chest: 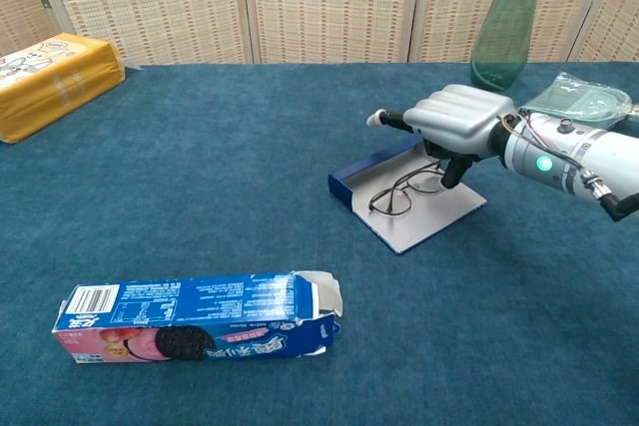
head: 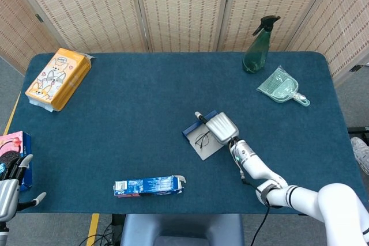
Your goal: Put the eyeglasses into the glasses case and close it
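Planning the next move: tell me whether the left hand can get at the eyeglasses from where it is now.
Probably not. The left hand sits open at the table's near-left edge, while the eyeglasses lie on the open glasses case far across the table, under the right hand. The cookie box lies between.

Your right hand (chest: pixel 454 119) sits over the back of the open glasses case (chest: pixel 417 210), so in both views you cannot see how far the case reaches under it. The far ends of the eyeglasses (chest: pixel 399 194) slip beneath the palm; whether the fingers touch them cannot be told. At the lower left of the head view, your left hand (head: pixel 10 187) is cut by the frame edge, as is the pink box (head: pixel 14 148) beside it. In the chest view, the green spray bottle (chest: pixel 507 17) loses its top at the upper edge.
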{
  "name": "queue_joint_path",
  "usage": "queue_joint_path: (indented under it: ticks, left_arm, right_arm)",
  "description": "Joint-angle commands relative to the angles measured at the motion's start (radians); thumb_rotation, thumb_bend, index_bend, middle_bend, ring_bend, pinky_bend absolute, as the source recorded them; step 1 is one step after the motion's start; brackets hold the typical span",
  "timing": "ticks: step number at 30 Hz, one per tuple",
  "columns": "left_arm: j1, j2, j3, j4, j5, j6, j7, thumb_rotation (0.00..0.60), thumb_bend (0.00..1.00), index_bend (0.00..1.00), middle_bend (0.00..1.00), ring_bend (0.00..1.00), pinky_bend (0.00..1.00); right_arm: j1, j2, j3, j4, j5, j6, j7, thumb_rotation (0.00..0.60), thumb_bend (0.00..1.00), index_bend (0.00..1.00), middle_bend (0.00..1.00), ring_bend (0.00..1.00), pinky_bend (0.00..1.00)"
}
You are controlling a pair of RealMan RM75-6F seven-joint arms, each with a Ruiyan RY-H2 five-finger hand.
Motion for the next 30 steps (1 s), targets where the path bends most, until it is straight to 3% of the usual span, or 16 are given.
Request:
queue_joint_path:
  ticks: [1,9,18,30]
  left_arm:
    - [0.0,0.0,0.0,0.0,0.0,0.0,-0.001,0.6,0.16,0.09,0.14,0.11,0.28]
    - [0.002,0.002,0.001,0.001,-0.002,0.002,-0.006,0.6,0.16,0.09,0.14,0.11,0.28]
    - [0.004,0.005,0.002,0.001,-0.004,0.003,-0.007,0.6,0.16,0.09,0.14,0.11,0.28]
    - [0.01,0.005,0.004,0.006,-0.013,0.002,-0.014,0.6,0.16,0.09,0.14,0.11,0.28]
  right_arm:
    - [-0.003,0.022,0.0,-0.034,-0.006,0.006,-0.01,0.6,0.21,0.04,0.98,1.0,1.0]
    - [0.004,0.024,0.045,-0.063,0.03,0.018,-0.015,0.6,0.19,0.04,0.98,1.0,1.0]
    - [0.044,-0.062,0.083,0.004,0.068,0.0,-0.034,0.6,0.23,0.04,0.98,1.0,1.0]
    - [0.062,-0.113,0.078,0.06,0.065,-0.01,-0.03,0.6,0.27,0.04,0.99,1.0,1.0]
